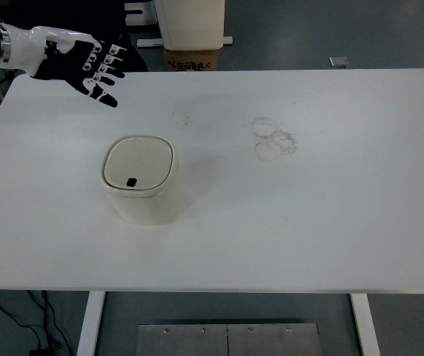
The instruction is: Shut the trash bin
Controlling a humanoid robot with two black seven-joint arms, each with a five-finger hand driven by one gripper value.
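Observation:
A cream trash bin (141, 183) stands on the left half of the white table (308, 208). Its lid lies flat and shut, with a small black button (131, 182) near its front edge. My left hand (86, 67) is raised over the table's far left corner, well behind and to the left of the bin. Its fingers are spread and hold nothing. The right arm is out of view.
Faint ring marks (273, 138) stain the table's middle. A cream cabinet (190, 24) and a cardboard box (192, 58) stand on the floor behind the far edge. A small grey object (339, 61) lies on the floor at the back right.

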